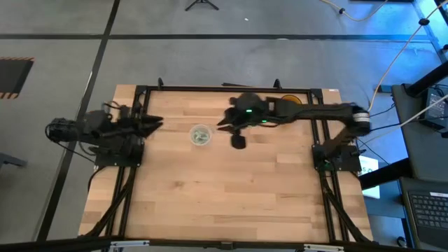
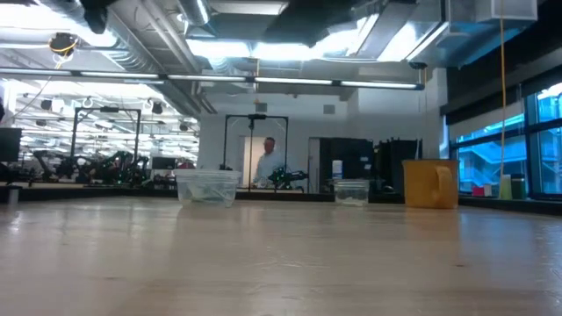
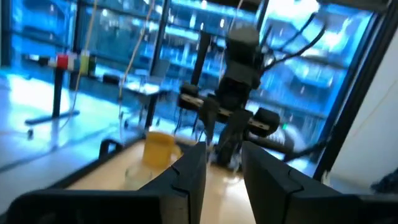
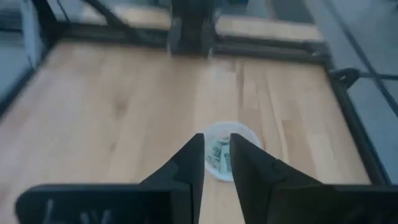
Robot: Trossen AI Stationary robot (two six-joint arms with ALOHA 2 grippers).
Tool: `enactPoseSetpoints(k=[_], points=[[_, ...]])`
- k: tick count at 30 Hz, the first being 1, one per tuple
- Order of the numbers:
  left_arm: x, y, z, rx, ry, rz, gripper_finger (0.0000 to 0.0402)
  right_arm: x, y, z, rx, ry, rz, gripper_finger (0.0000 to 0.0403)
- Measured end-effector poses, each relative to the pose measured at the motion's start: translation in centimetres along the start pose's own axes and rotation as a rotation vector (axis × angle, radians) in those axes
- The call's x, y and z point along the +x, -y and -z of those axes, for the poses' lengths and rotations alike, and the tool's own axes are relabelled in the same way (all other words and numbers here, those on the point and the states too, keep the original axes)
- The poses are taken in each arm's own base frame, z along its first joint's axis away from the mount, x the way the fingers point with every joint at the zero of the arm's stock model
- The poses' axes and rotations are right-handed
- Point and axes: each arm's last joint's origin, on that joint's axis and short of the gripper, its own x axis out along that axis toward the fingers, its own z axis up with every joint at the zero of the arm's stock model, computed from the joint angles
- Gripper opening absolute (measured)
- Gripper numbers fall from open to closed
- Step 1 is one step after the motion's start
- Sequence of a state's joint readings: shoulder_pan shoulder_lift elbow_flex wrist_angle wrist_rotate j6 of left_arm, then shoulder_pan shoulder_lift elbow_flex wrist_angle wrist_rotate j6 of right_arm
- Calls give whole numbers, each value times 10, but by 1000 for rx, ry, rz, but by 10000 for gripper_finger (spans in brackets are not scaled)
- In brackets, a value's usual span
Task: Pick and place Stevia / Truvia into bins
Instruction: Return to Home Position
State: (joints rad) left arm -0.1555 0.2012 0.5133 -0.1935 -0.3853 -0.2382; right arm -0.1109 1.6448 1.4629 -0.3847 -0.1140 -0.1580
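Note:
A clear plastic cup (image 1: 201, 134) stands on the wooden table, left of centre, with pale green sachets (image 4: 219, 154) lying inside it. In the low view the same cup (image 2: 208, 187) shows far back on the table. My right gripper (image 1: 222, 124) hangs high above the table just right of the cup. In its wrist view the fingers (image 4: 216, 146) stand slightly open above the cup's rim (image 4: 245, 134), with nothing between them. My left gripper (image 1: 159, 123) is moving at the table's left edge, slightly open (image 3: 224, 155).
A yellow cup (image 2: 430, 183) and a second small clear cup (image 2: 352, 191) stand near the table's far edge; the right arm partly covers the yellow cup (image 1: 290, 100) from above. Bare wood (image 1: 231, 189) stretches across the near half. A person stands in the room beyond the table.

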Motion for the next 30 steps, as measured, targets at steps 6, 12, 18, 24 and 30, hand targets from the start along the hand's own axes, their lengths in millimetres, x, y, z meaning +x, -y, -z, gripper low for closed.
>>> enactPoseSetpoints(k=[6,12,18,24,30], points=[[-22,-10,-4,-8,67,-32,97,-70,-10,25,82,141,21,79],[-28,-14,-3,15,79,-88,97,-124,-23,60,121,246,25,79],[-35,-17,-6,18,118,-120,98,-167,-30,94,197,342,145,79],[-31,-16,2,5,93,-75,97,-197,-38,126,221,438,174,79],[-16,-16,29,-22,97,-47,98,-207,-43,150,240,543,169,79]])
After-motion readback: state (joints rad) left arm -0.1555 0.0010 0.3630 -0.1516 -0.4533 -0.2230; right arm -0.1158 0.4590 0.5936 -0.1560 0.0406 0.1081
